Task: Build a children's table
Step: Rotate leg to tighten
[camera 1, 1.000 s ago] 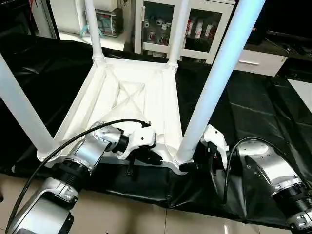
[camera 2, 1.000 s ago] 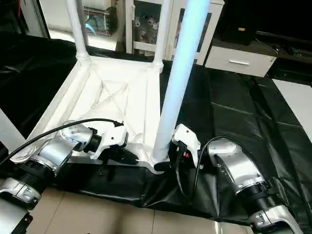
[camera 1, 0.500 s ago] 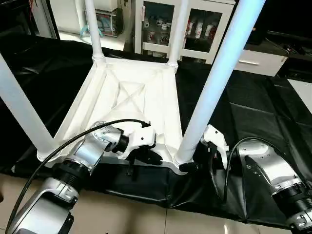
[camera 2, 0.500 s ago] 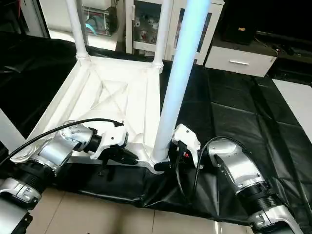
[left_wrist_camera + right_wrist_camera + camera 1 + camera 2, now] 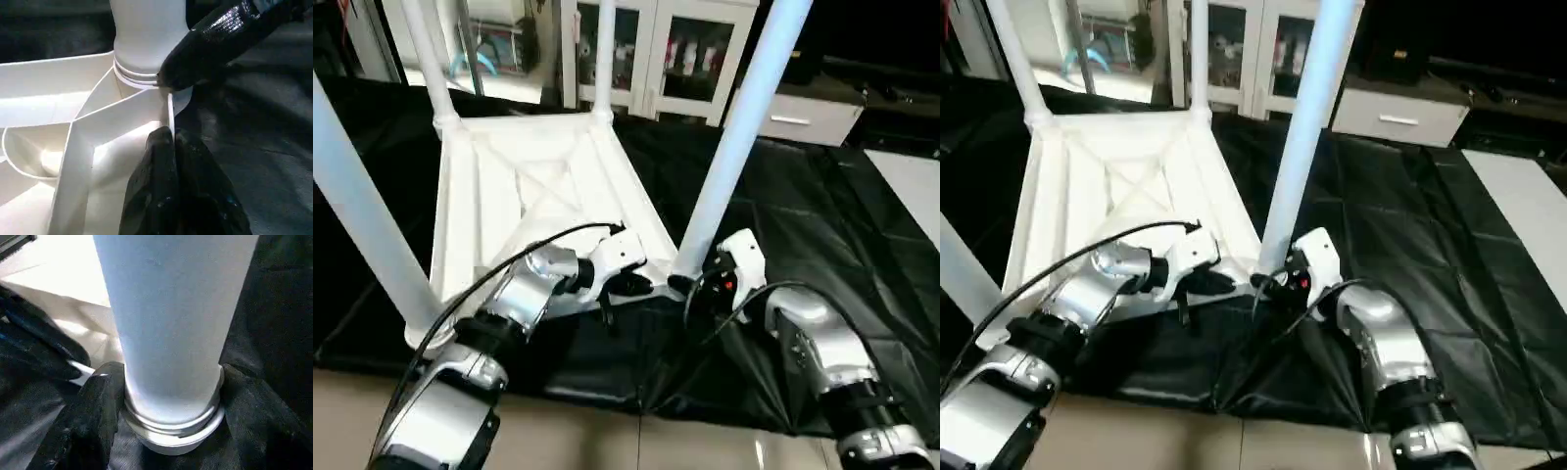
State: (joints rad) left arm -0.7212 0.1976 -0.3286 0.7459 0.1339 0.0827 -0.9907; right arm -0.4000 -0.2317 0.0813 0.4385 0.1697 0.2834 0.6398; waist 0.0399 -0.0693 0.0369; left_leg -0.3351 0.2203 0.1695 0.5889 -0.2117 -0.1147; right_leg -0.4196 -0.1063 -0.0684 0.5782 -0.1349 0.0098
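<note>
Tabletop [image 5: 499, 196] lies underside up on the black sheet [image 5: 822, 215], X-ribs showing, with all four legs standing in the corner sockets. It now sits turned on the sheet compared with a second ago, its near right corner swung away from the sheet's front edge (part of that shift is the head camera moving, but both arms have clearly come along with the corner). Left gripper [image 5: 641, 285] is clenched on the tabletop's thin edge wall beside the near right leg [image 5: 734, 137]; in the wrist view its fingers [image 5: 168, 196] pinch that wall. Right gripper [image 5: 171, 426] clasps the same leg at its ribbed base, a pad on each side. My reading: assembly looks essentially complete, and the robot is now repositioning or seating rather than adding parts.
</note>
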